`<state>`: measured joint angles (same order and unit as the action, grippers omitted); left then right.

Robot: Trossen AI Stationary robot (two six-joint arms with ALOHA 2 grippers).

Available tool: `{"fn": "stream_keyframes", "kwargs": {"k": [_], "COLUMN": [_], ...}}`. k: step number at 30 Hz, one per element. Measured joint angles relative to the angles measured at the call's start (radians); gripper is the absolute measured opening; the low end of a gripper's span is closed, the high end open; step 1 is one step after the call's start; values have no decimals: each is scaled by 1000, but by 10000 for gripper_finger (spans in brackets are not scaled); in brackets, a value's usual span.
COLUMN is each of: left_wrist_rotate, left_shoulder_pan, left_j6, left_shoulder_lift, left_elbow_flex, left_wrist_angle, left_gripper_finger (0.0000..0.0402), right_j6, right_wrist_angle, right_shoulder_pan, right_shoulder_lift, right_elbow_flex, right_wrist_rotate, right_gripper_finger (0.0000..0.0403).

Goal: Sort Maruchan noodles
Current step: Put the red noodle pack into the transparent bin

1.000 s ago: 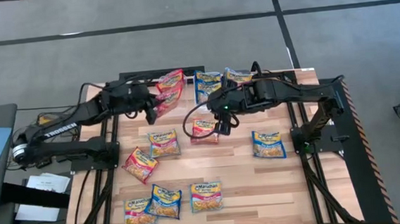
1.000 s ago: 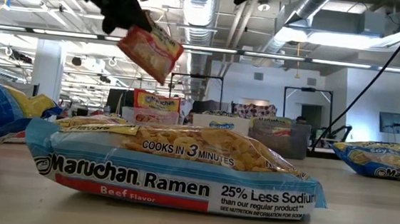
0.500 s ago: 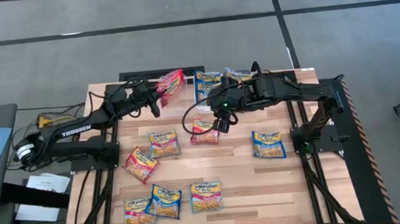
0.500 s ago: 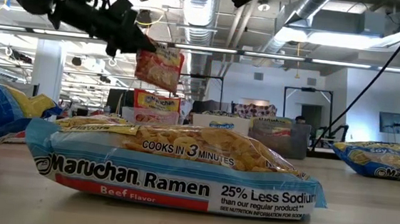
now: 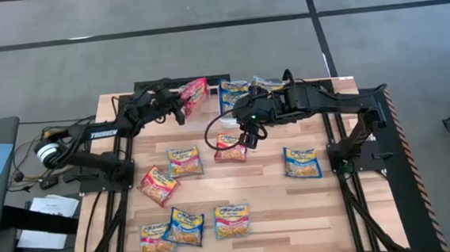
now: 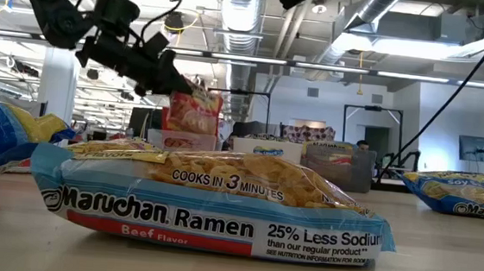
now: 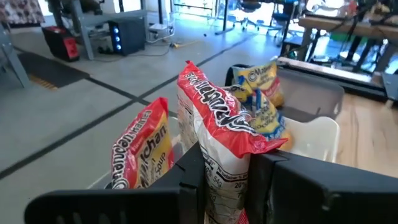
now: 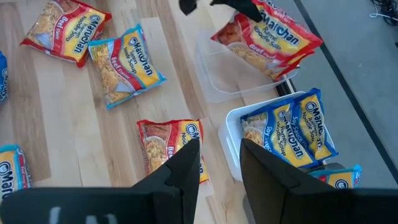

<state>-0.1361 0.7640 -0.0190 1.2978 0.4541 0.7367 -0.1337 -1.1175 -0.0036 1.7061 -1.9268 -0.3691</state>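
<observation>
A red packet [image 7: 214, 146], gripped in the left end effector [image 5: 178, 113], has been carried from mid-desk to above the clear bin [image 8: 230, 78]; release is judged imminent. The right end effector [image 8: 219, 165] is held open above another red packet [image 8: 163, 146].

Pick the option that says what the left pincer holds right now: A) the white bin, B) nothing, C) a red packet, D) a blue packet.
C: in the left wrist view the left pincer is shut on a red packet, which it holds above the clear bin; the high view shows the same red packet at that arm's tip.
</observation>
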Motion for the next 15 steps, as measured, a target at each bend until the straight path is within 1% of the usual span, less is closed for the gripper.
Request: {"fn": "stream_keyframes", "kwargs": {"k": [5, 10, 12, 15], "left_wrist_rotate": [-36, -37, -32, 10], "left_shoulder_pan": [21, 37, 39, 39], "left_j6": [-36, -57, -60, -39], "left_shoulder_lift": [101, 183, 204, 228], "left_elbow_flex": [0, 0, 1, 2], "left_wrist_angle": [107, 129, 138, 141], "left_gripper_finger": [48, 48, 48, 48], "right_j6": [0, 12, 35, 53], "right_wrist_angle": [0, -3, -8, -8], "right_shoulder_pan": [0, 0, 0, -1], "right_shoulder_lift": [0, 0, 0, 0], "right_elbow_flex": [0, 0, 0, 0], "right_wrist_rotate": [0, 0, 0, 0], "right_gripper_finger": [137, 137, 137, 137]}}
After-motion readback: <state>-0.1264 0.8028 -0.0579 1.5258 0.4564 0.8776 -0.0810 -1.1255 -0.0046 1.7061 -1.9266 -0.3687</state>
